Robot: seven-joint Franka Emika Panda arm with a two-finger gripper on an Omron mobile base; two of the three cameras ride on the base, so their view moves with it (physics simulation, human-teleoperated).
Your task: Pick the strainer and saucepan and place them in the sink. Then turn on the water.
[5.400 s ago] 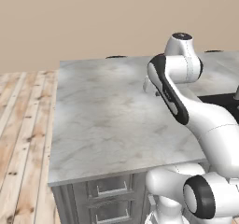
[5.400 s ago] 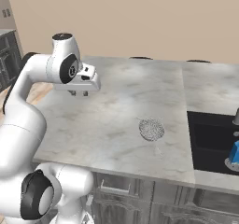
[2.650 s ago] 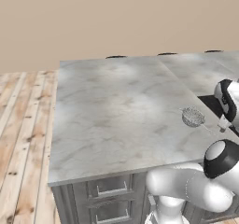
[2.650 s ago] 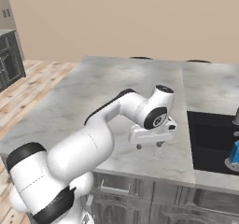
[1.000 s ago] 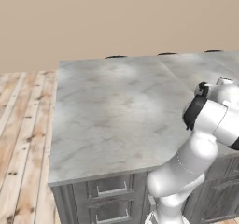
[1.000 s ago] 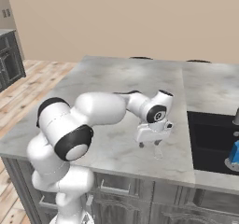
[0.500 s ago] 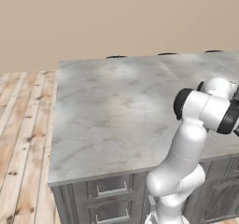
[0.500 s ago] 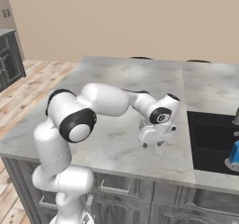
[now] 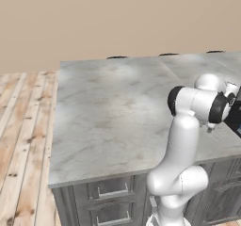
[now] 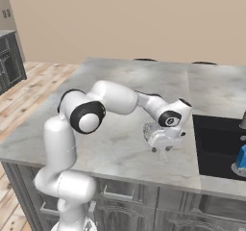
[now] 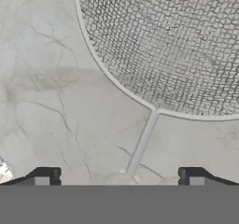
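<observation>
The strainer, a silvery wire-mesh bowl, lies on the grey marble counter, just left of the black sink. Its thin wire handle runs from the rim down toward my hand. My gripper hangs low over the end of that handle, open, with one dark fingertip on each side of it and nothing gripped. From the right base view the gripper points down at the counter, and part of the strainer's mesh shows behind the hand. In the left base view my gripper is at the far right. The saucepan is out of view.
A small blue bottle stands at the right edge, in the sink. The counter's front edge runs close below the hand, with grey drawers under it. Wooden floor lies to the left of the island.
The hand has come down closer over the strainer's handle, and the elbow has swung up and to the left. The jaws stayed open and the strainer has not moved.
</observation>
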